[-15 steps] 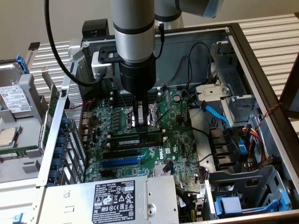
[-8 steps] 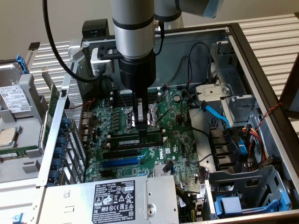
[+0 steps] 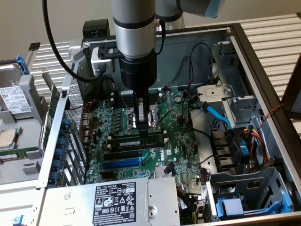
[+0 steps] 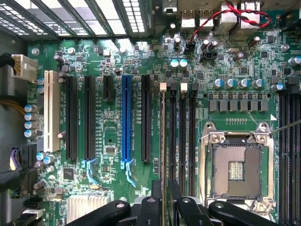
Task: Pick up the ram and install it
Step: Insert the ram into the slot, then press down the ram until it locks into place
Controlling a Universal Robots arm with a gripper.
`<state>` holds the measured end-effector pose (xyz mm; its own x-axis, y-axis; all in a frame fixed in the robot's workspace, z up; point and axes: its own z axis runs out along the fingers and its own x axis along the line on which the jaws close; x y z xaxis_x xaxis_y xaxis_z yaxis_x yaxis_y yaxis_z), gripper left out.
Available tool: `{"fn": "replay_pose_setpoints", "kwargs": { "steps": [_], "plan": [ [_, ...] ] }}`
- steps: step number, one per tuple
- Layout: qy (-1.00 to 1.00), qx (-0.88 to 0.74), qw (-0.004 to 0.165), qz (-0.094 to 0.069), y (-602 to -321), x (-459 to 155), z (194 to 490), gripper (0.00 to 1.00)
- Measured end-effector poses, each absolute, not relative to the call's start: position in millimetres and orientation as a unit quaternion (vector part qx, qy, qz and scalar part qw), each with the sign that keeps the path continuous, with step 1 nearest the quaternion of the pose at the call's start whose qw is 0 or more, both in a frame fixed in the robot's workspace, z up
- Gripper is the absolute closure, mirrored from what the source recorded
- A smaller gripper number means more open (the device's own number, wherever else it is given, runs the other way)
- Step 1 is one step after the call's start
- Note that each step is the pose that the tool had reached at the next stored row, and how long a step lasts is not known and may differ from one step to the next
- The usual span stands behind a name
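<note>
- The step in hand, as I judge it, is the install rather than the pick-up. The jaws of the black metal gripper (image 3: 143,133) (image 4: 164,197) pinch the ram (image 3: 125,141) (image 4: 162,141), a long, narrow, thin green circuit-board stick, near its middle.
- The ram stands on its long edge, near the square, silver-framed, empty processor socket (image 4: 235,170). It lies along the outermost slot of the bank of four long black plastic memory slots (image 4: 183,141) beside that socket, the one farthest from it.
- I cannot tell whether the ram's lower edge has entered the slot or only hovers at its mouth.
- Seating it, in my judgement, calls for a straight, even push down the slot's line. The stick must be upright and both ends must meet the slot's small white end clip (image 4: 163,87) and its partner together. A tilt could jam one corner.
- In the exterior view the ram shows a row of black chips along its face. From the wrist it is seen edge-on, as a thin pale line running out from the jaws.
- Farther from the socket, past the ram, a long blue plastic expansion slot (image 4: 126,117) (image 3: 121,163) runs parallel to it, with nothing plugged in.
- Well apart from the socket, a grey metal power supply box with a black label (image 3: 115,202) sits at the case edge.
</note>
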<state>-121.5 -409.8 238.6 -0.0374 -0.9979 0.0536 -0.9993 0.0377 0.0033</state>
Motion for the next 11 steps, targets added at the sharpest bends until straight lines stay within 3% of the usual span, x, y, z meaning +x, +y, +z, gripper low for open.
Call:
{"fn": "replay_pose_setpoints", "kwargs": {
  "steps": [11],
  "plan": [
    [-0.72, 0.693, 0.019, 0.016, -409.8, -121.6, 242.4, 0.79]
  ]
}}
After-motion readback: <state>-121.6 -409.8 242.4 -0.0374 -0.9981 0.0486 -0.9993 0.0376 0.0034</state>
